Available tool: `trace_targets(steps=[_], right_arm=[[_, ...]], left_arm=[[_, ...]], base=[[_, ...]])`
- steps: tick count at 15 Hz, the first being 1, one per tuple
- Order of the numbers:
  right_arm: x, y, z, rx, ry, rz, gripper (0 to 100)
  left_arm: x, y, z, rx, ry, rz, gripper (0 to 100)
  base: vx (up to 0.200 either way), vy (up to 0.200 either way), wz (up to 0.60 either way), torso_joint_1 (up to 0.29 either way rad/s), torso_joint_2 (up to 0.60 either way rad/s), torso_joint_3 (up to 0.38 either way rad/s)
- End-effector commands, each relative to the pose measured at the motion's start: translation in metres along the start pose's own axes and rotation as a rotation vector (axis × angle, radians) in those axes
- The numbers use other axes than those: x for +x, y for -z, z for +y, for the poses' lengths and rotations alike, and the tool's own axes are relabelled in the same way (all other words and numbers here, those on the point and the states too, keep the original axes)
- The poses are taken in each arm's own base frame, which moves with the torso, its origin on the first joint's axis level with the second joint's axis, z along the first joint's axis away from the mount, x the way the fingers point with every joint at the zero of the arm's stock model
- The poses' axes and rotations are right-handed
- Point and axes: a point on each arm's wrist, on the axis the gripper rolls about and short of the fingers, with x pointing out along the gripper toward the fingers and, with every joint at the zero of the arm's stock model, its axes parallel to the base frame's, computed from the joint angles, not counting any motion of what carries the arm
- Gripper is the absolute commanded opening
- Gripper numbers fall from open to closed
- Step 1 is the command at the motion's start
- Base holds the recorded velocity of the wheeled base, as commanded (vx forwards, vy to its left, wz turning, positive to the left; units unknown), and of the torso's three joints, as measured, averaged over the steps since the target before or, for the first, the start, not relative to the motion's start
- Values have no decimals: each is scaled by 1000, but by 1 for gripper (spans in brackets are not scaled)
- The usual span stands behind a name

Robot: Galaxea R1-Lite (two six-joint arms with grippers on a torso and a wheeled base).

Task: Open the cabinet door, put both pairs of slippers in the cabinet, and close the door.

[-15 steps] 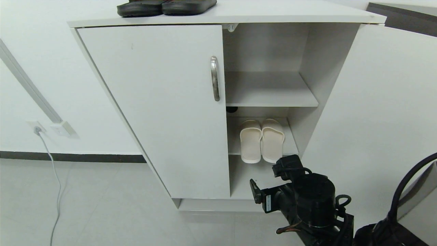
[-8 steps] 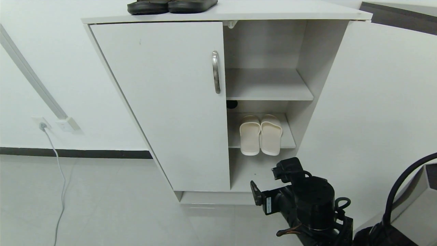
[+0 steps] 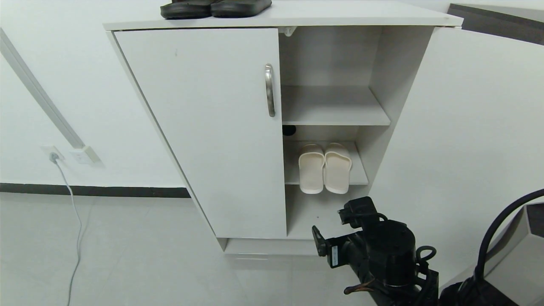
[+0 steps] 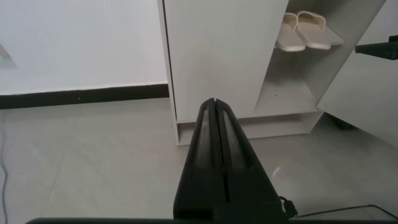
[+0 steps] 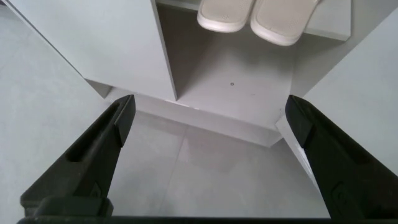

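A white cabinet [image 3: 280,15] stands with its right door [image 3: 463,127] swung open and its left door [image 3: 212,127] closed. A pair of white slippers [image 3: 325,168] lies on the lower shelf, also seen in the left wrist view [image 4: 305,31] and the right wrist view [image 5: 258,12]. A pair of black slippers [image 3: 215,7] sits on the cabinet top. My right gripper [image 5: 209,106] hangs open and empty, low in front of the bottom compartment [image 3: 338,225]. My left gripper [image 4: 214,106] is shut on nothing, above the floor before the closed door.
The upper shelf [image 3: 331,106] and the bottom compartment floor [image 5: 230,68] hold nothing. A metal handle [image 3: 269,90] is on the closed door. A wall socket with a cable [image 3: 53,158] is at the left. Grey floor tiles [image 3: 127,255] spread in front.
The whole head picture shifted a second ago, so the camera moved back a little. The slippers, doors and both grippers stayed as they were.
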Motion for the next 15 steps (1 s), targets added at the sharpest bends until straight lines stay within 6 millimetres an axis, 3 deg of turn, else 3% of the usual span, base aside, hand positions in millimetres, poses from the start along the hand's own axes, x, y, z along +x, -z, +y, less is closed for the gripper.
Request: trace_targets(steps=[1,10,15], right_arm=[[0,1,0,-3,0,4,100],[0,3,-1,2,0,-9,100],[6,4,-9,4,34,-4,100]], left_arm=[[0,0,0,-1,0,1,0],[0,0,0,-1,0,0,0],[0,0,0,9,0,0,0]], base=[[0,0,0,2,7,115],[0,0,0,1,3,188],[0,0,0,-1,1,35]])
